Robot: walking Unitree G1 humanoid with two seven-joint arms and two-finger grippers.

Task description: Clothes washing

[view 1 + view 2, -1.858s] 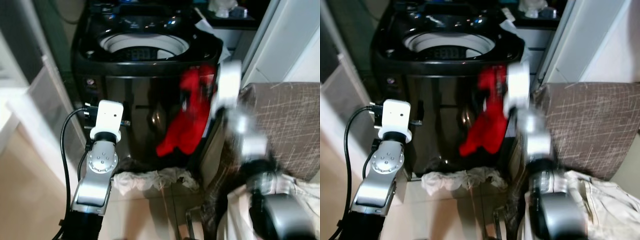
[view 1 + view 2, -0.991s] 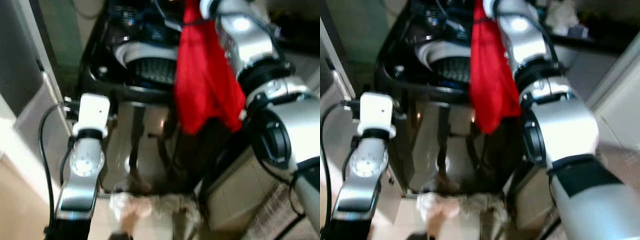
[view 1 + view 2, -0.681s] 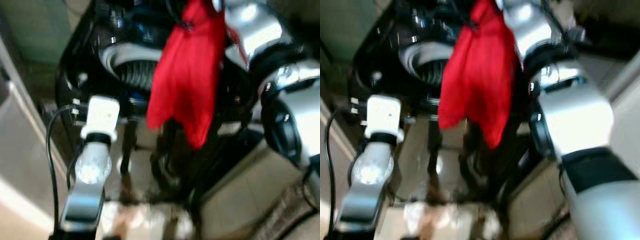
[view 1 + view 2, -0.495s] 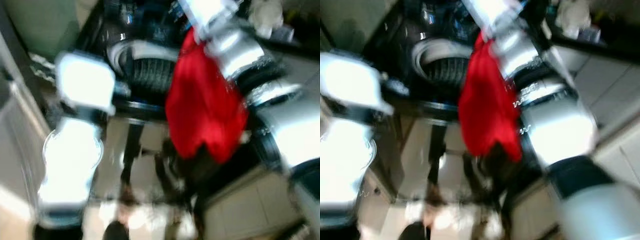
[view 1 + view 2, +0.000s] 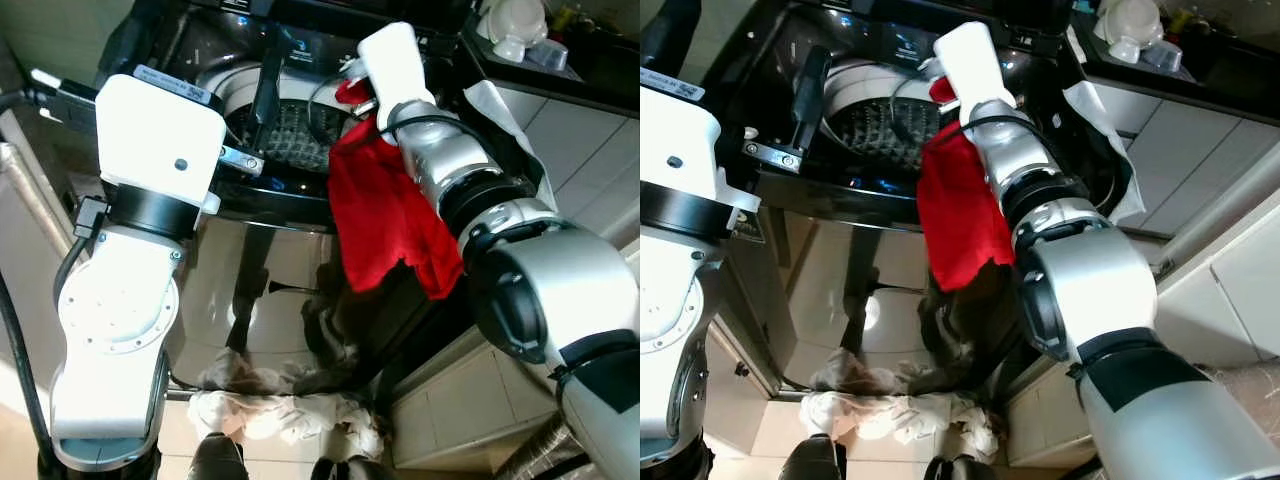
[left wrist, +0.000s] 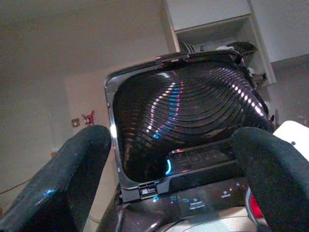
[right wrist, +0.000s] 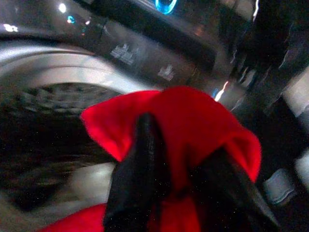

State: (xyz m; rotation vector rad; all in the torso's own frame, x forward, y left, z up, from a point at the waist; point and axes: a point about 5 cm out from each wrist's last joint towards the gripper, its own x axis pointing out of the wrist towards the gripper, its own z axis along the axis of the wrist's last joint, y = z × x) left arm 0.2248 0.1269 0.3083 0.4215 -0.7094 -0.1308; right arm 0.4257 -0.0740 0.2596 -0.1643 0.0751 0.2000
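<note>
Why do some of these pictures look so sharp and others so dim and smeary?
Both eye views are sharp and bright, with glare on the glossy black washing machine front. The left wrist view is dim, its end effector fingers out of focus. The right wrist view is dark and blurred, though the red cloth stays vivid.

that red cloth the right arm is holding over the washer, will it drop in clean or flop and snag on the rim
The red cloth looks limp: it hangs in loose folds from the right tool, most of it draped outside the washer's front edge. Released here, it would likely catch on the rim rather than fall into the drum. It seems light, bunching easily in the pinch.
</note>
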